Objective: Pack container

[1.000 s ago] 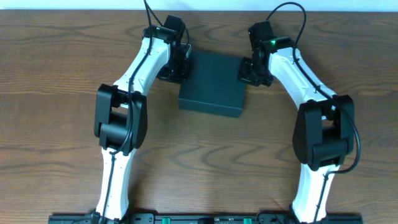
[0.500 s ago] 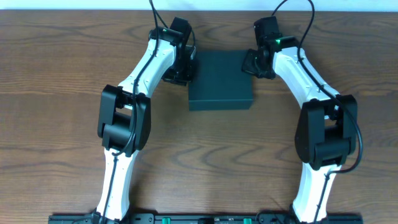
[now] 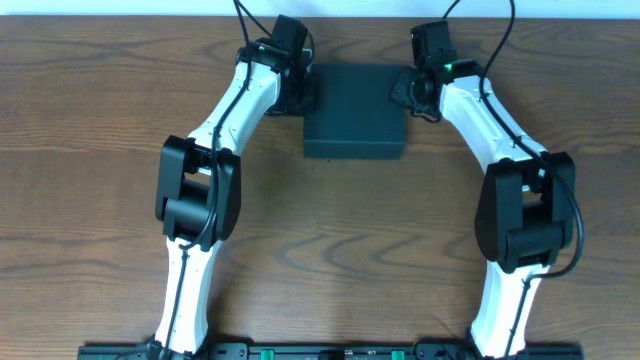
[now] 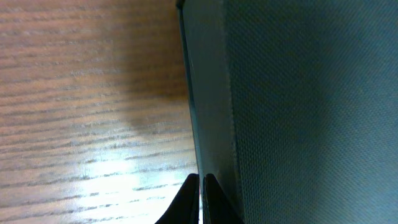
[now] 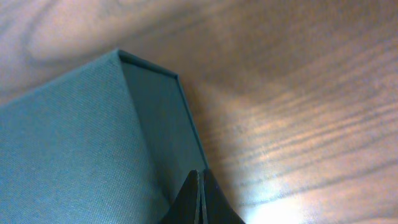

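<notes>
At the counter's (image 3: 100, 150) far middle sits the shut container (image 3: 355, 110).
The left gripper (image 4: 200, 202) and right gripper (image 5: 200, 199), both pinched empty, flank its sides; uneven pushing could twist it askew.

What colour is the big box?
The box is dark teal-green, plain with no pattern. The right wrist view shows it best.

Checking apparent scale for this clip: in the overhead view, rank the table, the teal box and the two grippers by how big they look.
1. Wooden table, filling nearly the whole frame.
2. Dark teal container.
3. Left gripper and right gripper: these look alike, both far smaller than the container, so they are not ranked against each other.
</notes>
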Controlling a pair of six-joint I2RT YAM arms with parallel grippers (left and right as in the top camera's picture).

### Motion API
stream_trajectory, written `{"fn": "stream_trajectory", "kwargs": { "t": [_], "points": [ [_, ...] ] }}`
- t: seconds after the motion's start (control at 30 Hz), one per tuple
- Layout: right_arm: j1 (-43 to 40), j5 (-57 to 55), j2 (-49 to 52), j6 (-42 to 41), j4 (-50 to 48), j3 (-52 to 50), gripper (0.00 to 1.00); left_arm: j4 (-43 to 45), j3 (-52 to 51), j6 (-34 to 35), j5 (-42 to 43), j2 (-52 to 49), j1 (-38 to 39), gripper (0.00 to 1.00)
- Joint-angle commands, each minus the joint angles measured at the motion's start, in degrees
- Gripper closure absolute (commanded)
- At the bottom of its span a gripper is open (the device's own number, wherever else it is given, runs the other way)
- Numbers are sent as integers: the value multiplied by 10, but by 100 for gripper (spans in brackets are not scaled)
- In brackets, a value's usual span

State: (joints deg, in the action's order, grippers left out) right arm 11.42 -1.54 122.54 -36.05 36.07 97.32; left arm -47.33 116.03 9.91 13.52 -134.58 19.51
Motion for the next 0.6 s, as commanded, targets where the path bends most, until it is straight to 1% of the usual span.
{"fn": "stream_trajectory", "kwargs": {
  "t": [0.0,0.13,0.23,0.47,0.57],
  "points": [
    [22,91,-6,-31,-19,1,99,20,23,33,71,3,19,94],
    [22,101,-6,-38,-15,1,98,9,23,34,71,3,15,94],
    [24,111,-6,-56,6,1,98,-11,23,34,71,3,14,94],
    [32,137,-6,-61,67,1,98,-90,23,30,71,3,14,94],
    [44,151,-6,-61,74,1,98,-113,23,23,71,3,14,94]
  ]
}}
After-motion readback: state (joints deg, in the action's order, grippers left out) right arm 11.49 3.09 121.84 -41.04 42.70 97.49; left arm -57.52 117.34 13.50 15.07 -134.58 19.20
